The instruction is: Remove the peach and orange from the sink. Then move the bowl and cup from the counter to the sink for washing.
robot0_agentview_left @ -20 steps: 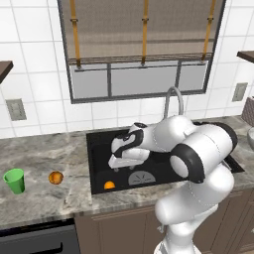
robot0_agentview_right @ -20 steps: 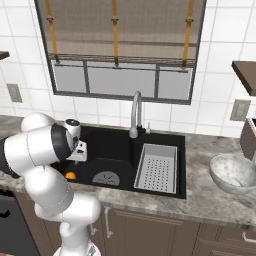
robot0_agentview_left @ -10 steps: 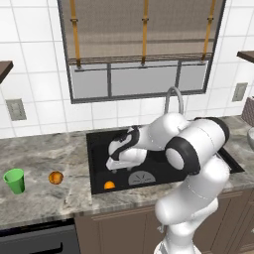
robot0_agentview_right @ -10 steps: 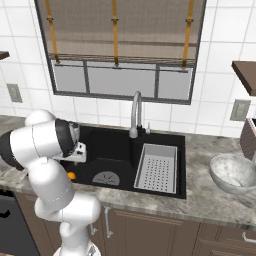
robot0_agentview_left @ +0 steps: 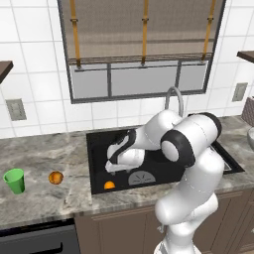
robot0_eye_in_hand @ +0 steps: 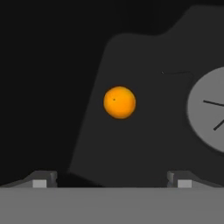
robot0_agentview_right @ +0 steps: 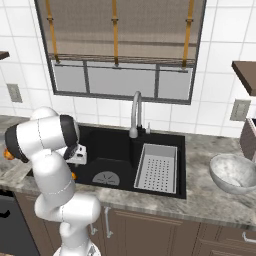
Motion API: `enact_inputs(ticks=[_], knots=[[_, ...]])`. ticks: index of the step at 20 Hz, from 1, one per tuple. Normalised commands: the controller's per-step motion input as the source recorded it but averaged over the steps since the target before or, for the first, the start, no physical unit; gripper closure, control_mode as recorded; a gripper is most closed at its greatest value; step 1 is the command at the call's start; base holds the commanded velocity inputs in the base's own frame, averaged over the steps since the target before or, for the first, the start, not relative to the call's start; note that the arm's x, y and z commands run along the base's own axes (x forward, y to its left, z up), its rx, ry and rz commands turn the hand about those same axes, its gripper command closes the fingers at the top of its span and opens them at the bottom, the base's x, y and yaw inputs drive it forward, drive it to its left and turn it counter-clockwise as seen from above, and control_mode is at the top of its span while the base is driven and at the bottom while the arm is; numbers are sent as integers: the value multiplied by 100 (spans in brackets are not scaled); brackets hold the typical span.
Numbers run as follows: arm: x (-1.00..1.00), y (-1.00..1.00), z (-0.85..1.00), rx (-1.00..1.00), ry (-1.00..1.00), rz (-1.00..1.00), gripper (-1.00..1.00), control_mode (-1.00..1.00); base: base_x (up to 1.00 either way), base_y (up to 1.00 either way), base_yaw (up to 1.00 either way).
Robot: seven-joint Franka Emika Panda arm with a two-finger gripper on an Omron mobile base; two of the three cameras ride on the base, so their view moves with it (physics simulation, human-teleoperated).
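Note:
The orange (robot0_agentview_left: 109,185) lies in the front left corner of the black sink (robot0_agentview_left: 99,140), left of the grey drain plate (robot0_agentview_left: 142,177). My gripper (robot0_agentview_left: 113,166) hangs open just above and behind it, nothing between its fingers. In the hand view the orange (robot0_eye_in_hand: 119,102) sits ahead of the gripper (robot0_eye_in_hand: 111,181), centred between the spread fingertips (robot0_eye_in_hand: 41,180). The peach (robot0_agentview_left: 56,177) rests on the counter left of the sink, and the green cup (robot0_agentview_left: 15,180) stands further left. The whitish bowl (robot0_agentview_right: 234,172) sits on the counter right of the sink (robot0_agentview_right: 115,145).
A curved silver faucet (robot0_agentview_left: 173,99) rises behind the basin. A grey perforated tray (robot0_agentview_right: 157,167) fills the sink's right part. A tiled wall and window close off the back. My arm's elbow arches over the sink's middle.
My hand has moved down and to the left inside the sink, closer to the orange. The jaws stayed open. The fruit, cup and bowl have not moved.

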Motion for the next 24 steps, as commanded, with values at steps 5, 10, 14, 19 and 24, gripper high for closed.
enact_inputs(ticks=[5, 10, 14, 19, 24], knots=[[10, 3, -20, -4, -3, -5, -100, -100, 0, 0, 0], [10, 5, -17, -1, -6, -5, -100, -100, 0, 0, 0], [10, 6, -15, 0, -3, -5, -100, -100, 0, 0, 0], [10, 7, -15, 0, -1, -4, -100, -100, 0, 0, 0], [11, 8, -16, 0, -1, -4, -100, -100, 0, 0, 0]])
